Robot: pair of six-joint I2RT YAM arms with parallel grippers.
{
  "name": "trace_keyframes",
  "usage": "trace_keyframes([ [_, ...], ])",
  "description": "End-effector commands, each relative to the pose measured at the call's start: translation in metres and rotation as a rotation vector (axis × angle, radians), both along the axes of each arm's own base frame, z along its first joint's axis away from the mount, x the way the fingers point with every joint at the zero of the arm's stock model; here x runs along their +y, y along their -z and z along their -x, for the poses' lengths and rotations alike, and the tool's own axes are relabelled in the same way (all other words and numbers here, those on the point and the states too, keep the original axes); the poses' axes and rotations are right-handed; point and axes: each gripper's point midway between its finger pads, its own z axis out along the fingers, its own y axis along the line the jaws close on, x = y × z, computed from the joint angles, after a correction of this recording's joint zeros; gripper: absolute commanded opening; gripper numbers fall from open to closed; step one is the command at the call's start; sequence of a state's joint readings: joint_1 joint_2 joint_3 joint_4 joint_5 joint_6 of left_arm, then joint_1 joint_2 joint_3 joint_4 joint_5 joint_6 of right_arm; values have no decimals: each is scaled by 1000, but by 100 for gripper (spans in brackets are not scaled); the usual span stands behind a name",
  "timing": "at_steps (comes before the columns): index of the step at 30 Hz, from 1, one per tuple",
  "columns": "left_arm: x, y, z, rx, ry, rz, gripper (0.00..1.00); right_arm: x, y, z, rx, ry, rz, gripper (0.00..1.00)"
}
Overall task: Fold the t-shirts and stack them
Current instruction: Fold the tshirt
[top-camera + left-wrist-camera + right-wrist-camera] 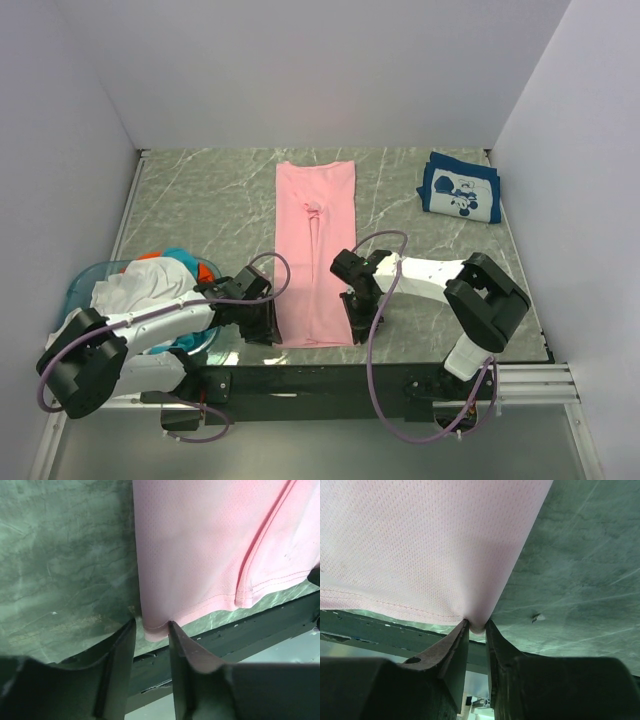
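A light pink t-shirt [314,250] lies as a long narrow strip down the middle of the table, its hem toward the arms. My left gripper [272,325] sits at the hem's near-left corner. In the left wrist view its fingers straddle that pink corner [155,627] with a little gap still showing, so the left gripper [151,624] is open. My right gripper [358,325] is at the near-right corner; the right gripper [476,624] is slightly open, straddling a bunched tip of the pink t-shirt [420,545]. A folded navy t-shirt [460,188] with white print rests at the back right.
A translucent blue basket [85,280] at the near left holds white [140,290], teal [180,260] and orange [205,272] t-shirts. The black frame rail [300,380] runs along the table's near edge just on the near side of both grippers. White walls enclose three sides.
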State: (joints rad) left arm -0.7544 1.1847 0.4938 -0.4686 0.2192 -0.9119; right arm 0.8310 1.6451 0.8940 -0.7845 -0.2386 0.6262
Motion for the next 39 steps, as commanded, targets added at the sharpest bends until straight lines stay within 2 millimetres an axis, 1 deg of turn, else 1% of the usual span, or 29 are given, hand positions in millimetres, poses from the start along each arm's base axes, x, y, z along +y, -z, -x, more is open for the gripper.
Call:
trace_keyframes([
  [1,3,6,3,14,-5,-23,38,-2,0,-1,-2,-12,2,27],
  [2,3,6,2,14,-9,-24,35,-2,0,-1,-3,-11,2,26],
  [5,3,7,3,17,-8,-23,29,-3,-1,-1,-9,-11,3,26],
  [9,1,9,4,21,5,-8,23,-3,-3,-3,-15,-15,1,24],
  [12,-3,10,5,26,13,10,15,-2,-4,-3,-15,-18,-1,19],
  [13,-3,10,5,22,13,13,13,-2,-5,-3,-15,-21,-3,15],
  [15,-3,10,4,17,13,17,6,-1,-6,-4,-16,-23,-6,11],
  [16,-2,9,3,11,8,12,0,0,-9,-4,-18,-26,-11,7],
  [19,1,8,2,2,-6,1,0,0,-12,-4,-20,-27,-10,0],
  [23,2,3,1,-13,-23,5,0,-1,-15,-4,-23,-24,-9,0],
  [28,2,2,1,-12,-27,8,0,-4,-19,-3,-26,-24,-8,0],
  [35,3,3,3,-2,-26,0,0,-6,-17,-2,-18,-21,-1,0],
  [39,2,-3,0,-16,-27,10,0,-7,-21,-3,-21,-20,-3,0],
])
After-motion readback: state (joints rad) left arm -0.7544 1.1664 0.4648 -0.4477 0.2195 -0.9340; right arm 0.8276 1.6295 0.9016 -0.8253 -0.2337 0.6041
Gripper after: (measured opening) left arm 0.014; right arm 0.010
